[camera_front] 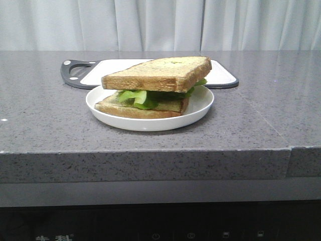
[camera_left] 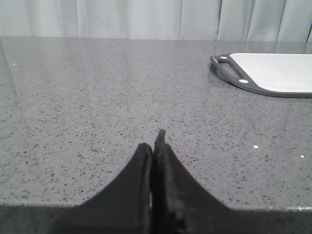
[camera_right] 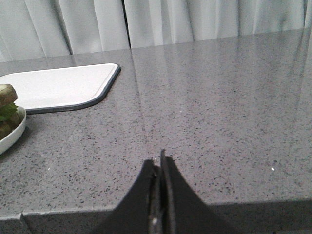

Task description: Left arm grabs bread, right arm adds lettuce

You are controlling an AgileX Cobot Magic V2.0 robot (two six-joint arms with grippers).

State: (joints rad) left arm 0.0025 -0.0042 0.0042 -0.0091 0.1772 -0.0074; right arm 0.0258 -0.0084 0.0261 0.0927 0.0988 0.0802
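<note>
A white plate [camera_front: 200,108] near the middle of the counter holds a stack: one bread slice [camera_front: 138,108] at the bottom, green lettuce [camera_front: 138,96] on it, and a second bread slice [camera_front: 160,73] on top, tilted. No arm shows in the front view. In the left wrist view my left gripper [camera_left: 156,141] is shut and empty, low at the counter's front edge, far from the plate. My right gripper [camera_right: 159,161] is shut and empty too, at the front edge on the right. Part of the plate [camera_right: 12,136] and sandwich [camera_right: 7,109] shows at that view's edge.
A white cutting board with a dark rim and handle [camera_front: 77,74] lies behind the plate, and also shows in the left wrist view [camera_left: 273,73] and the right wrist view [camera_right: 63,85]. Grey speckled counter [camera_front: 45,115] stretches either side. White curtains hang behind.
</note>
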